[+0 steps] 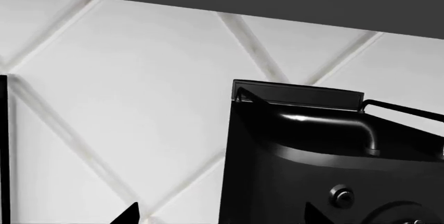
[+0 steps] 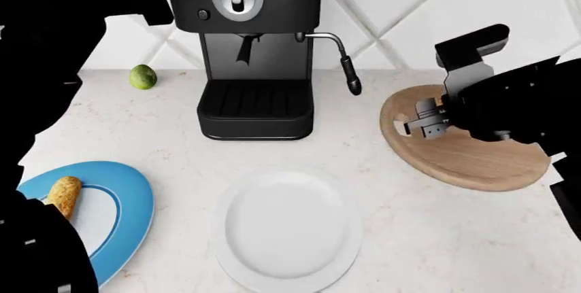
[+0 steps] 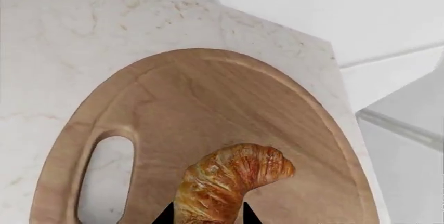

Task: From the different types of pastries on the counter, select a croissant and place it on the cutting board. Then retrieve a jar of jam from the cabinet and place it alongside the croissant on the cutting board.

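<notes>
White speckled counter (image 2: 181, 150) with round wooden cutting board (image 3: 208, 104), golden croissant (image 3: 232, 180) over it, pinched at one end by right gripper (image 3: 206, 214) fingertips; likely light, flaky, easily crushed; left gripper's fingers unclear.

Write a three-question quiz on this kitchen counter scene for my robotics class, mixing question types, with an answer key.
1. True or false: the croissant is over the cutting board.
2. Which gripper has the croissant between its fingertips? A) left B) right C) neither
3. Fill in: the pastry left on the counter lies on a ____ plate.

Key:
1. True. In the right wrist view it is above the wood, beside the board's oval hole.
2. B. The right gripper has a fingertip on either side of the croissant.
3. Blue. The loaf rests on the blue plate; the white plate is bare.
</notes>
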{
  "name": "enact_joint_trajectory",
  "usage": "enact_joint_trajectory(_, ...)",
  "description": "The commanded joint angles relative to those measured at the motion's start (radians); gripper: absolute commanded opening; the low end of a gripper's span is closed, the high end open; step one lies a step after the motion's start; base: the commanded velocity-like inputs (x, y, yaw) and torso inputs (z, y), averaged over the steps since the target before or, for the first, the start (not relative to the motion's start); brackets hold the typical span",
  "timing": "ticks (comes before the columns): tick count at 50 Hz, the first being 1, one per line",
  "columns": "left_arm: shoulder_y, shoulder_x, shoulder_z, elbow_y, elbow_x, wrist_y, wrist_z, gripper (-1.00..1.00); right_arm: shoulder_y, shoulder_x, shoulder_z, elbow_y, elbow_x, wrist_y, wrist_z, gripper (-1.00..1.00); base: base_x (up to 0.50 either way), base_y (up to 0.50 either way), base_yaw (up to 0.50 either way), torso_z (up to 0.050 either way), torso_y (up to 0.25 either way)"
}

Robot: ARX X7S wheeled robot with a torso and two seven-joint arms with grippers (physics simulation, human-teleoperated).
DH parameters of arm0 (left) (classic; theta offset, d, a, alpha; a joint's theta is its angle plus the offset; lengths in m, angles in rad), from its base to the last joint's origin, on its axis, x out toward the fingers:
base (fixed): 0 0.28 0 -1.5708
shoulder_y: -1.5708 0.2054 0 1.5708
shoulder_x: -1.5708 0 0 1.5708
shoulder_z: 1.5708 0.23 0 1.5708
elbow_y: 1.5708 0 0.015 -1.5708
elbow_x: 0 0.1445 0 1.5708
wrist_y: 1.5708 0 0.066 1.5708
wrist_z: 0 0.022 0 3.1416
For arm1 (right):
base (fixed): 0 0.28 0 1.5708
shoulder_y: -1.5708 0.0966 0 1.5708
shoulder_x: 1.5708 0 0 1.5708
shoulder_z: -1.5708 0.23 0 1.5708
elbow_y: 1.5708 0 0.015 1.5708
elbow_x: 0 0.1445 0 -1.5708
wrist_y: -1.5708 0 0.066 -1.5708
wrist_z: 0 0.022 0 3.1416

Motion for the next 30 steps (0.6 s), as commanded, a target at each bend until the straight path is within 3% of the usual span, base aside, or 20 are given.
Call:
enact_joint_trajectory(1,-0.002,-0.001,0.008,-0.004,-0.003,0.001,-0.005,1.0,0.001,0.007,-0.007,-0.009,-0.013,0.007,-0.007,1.0,0.0,0.0,0.0,0.0,0.0)
enact_joint_trajectory(17,-0.002,-0.004,-0.004,0.021,-0.024,-0.022,-0.017,1.0,-0.016,0.092,0.071,-0.137,0.067,0.056,0.096,1.0,0.0,0.0,0.0,0.0,0.0)
enact_joint_trajectory(30,0.052,0.016,-0.113,0.224,-0.153,-0.177,-0.045,1.0,0.038,0.27,0.353,-0.619,0.473,0.194,0.476,1.0,0.0,0.0,0.0,0.0,0.0)
